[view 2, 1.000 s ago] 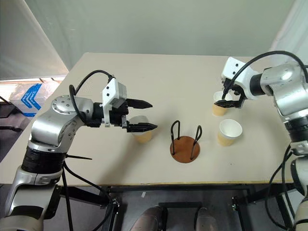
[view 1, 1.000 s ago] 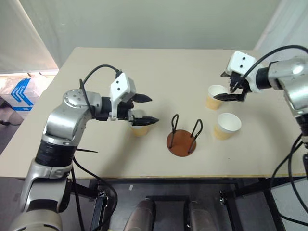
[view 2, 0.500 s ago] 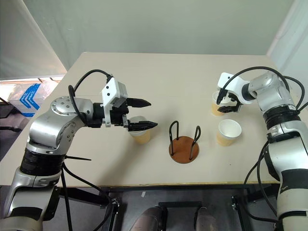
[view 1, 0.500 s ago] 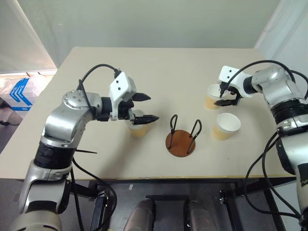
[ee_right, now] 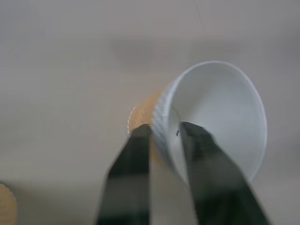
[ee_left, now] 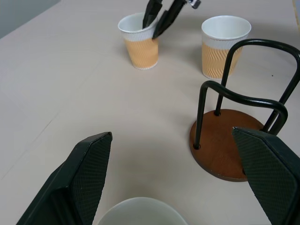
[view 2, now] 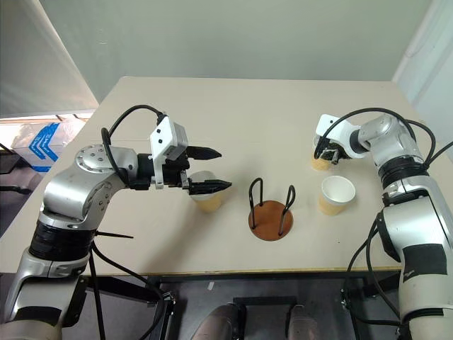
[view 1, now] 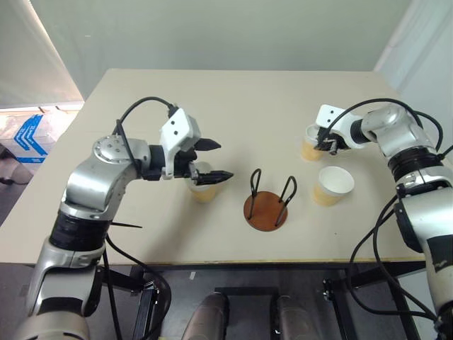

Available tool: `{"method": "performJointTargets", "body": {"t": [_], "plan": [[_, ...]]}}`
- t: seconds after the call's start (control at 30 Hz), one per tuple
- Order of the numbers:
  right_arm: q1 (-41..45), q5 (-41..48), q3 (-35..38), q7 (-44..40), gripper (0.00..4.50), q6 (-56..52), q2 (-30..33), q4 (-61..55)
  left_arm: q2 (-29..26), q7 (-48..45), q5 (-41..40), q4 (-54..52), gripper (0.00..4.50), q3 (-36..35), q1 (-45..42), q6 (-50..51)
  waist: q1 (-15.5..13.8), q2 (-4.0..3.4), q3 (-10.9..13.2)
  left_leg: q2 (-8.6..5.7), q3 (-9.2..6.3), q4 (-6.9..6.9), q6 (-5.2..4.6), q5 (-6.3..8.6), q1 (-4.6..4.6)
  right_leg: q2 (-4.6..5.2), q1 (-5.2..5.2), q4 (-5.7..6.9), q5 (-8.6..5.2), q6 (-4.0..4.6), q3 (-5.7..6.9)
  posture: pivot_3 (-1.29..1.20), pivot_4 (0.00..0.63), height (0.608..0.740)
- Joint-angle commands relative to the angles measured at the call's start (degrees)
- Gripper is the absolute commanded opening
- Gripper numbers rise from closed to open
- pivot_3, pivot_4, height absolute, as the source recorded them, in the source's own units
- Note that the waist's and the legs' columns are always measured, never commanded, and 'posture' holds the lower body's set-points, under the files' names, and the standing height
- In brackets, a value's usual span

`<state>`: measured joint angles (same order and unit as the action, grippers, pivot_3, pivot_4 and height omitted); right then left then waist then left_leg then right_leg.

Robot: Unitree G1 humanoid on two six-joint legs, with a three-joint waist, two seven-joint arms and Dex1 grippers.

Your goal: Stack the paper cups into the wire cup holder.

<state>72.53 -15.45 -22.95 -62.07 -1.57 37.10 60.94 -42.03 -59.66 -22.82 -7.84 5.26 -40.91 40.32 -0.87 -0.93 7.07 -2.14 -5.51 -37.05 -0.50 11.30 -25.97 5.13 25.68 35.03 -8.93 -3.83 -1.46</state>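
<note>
Paper cups [ee_left: 225, 44] and wire cup holder [view 1: 267, 209] bear no writing.

Three small paper cups, white at rim and inside, ribbed tan lower walls, all upright on the table. One cup [view 1: 204, 185] left of the wire cup holder [view 1: 267, 204]; two to its right, the far cup [view 1: 311, 144] with its rim between the closing right fingers, the near cup [view 1: 331, 185] just beside it. Holder empty: round reddish-brown base, two upright black wire loops.
</note>
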Motion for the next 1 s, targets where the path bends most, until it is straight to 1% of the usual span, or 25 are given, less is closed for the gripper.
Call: {"method": "performJointTargets", "body": {"t": [0.03, 0.13, 0.3, 0.37, 0.47, 0.57, 0.67, 0.7, 0.83, 1.0], "plan": [[-0.8, 1.2, 2.5, -3.4, 0.02, -0.6, 2.3, -5.9, -0.8, -0.2, -0.1, -0.7, 4.5, -0.7, 0.1, -0.4, 0.0, 0.0, 0.0, 0.0, 0.0, 0.0, 0.08, 0.05, -0.01, 0.0, 0.0, 0.0, 0.0, 0.0, 0.01, 0.0, 0.15, 0.74], [-3.9, 2.3, 4.0, -6.8, 0.02, -2.9, 5.0, -12.3, -0.7, -0.6, -0.7, -0.4, 4.5, -1.0, 0.3, -0.1, -0.1, 0.0, 0.0, 0.0, -0.01, -0.01, 0.09, 0.04, -0.01, 0.0, -0.03, -0.01, -0.01, 0.01, 0.03, 0.0, 0.15, 0.74], [-10.3, 6.3, 7.6, -13.7, 0.02, -10.6, 10.4, -29.6, -0.7, -1.5, -2.6, -0.2, 4.5, -2.1, 0.4, 0.6, -0.2, 0.0, 0.0, 0.0, -0.02, -0.02, 0.23, -0.06, 0.0, 0.0, -0.08, -0.01, -0.02, 0.03, 0.05, 0.0, 0.15, 0.74], [-11.6, 11.4, 10.6, -18.9, 0.02, -19.2, 13.5, -41.7, -1.5, -3.7, -5.5, -0.7, 4.5, -3.9, 0.7, 1.7, -0.1, -0.05, 0.0, 0.0, -0.02, -0.01, 0.39, -0.22, 0.0, -0.01, -0.06, 0.0, -0.02, 0.03, 0.06, 0.0, 0.15, 0.74], [-12.1, 17.1, 13.2, -23.0, 0.02, -28.9, 16.5, -54.5, -2.2, -5.5, -9.4, -1.0, 4.5, -6.4, 0.8, 3.5, 0.1, -0.08, 0.1, 0.01, 0.0, 0.09, 0.64, -0.4, -0.02, -0.03, -0.01, 0.0, -0.03, 0.02, 0.05, 0.0, 0.15, 0.74], [-8.6, 25.4, 14.8, -27.7, 0.02, -41.1, 19.8, -69.2, -2.6, -6.8, -13.8, 1.1, 4.5, -9.7, -0.1, 6.1, 0.2, -0.09, 0.1, 0.07, -0.02, 0.13, 0.54, -0.51, 0.04, -0.09, -0.06, -0.02, -0.07, 0.06, 0.07, 0.0, 0.15, 0.74], [-5.9, 29.2, 14.6, -27.4, 0.02, -46.9, 20.7, -75.1, -3.6, -8.1, -13.9, 1.8, 4.5, -9.5, -0.3, 5.5, 0.3, -0.05, 0.0, 0.08, -0.02, 0.22, 0.48, -0.65, 0.11, -0.15, -0.07, -0.01, -0.18, 0.13, 0.05, 0.0, 0.15, 0.74], [-5.3, 30.0, 14.4, -26.9, 0.02, -48.1, 20.8, -76.1, -3.8, -8.4, -13.9, 1.9, 4.5, -9.3, -0.3, 5.2, 0.3, 0.02, 0.0, 0.07, -0.06, 0.29, 0.41, -0.68, 0.14, -0.15, -0.08, -0.03, -0.29, 0.28, 0.06, 0.0, 0.15, 0.74], [-4.8, 35.8, 13.9, -24.5, 0.02, -54.9, 18.9, -83.3, -3.8, -9.4, -13.8, 3.1, 4.5, -9.0, -1.6, 4.5, 0.2, 0.07, 0.0, 0.01, -0.15, 0.33, 0.14, -0.76, 0.13, -0.14, -0.08, 0.01, -0.31, 0.41, 0.04, 0.0, 0.15, 0.74], [-9.6, 35.7, 10.3, -23.7, 0.02, -51.2, 20.3, -87.4, -4.1, -9.9, -12.5, 3.8, 4.5, -8.0, -1.9, 3.1, 0.1, 0.12, 0.0, -0.05, -0.28, 0.46, 0.02, -0.87, 0.12, -0.15, -0.07, 0.02, -0.28, 0.45, 0.06, 0.0, 0.15, 0.74]]}}
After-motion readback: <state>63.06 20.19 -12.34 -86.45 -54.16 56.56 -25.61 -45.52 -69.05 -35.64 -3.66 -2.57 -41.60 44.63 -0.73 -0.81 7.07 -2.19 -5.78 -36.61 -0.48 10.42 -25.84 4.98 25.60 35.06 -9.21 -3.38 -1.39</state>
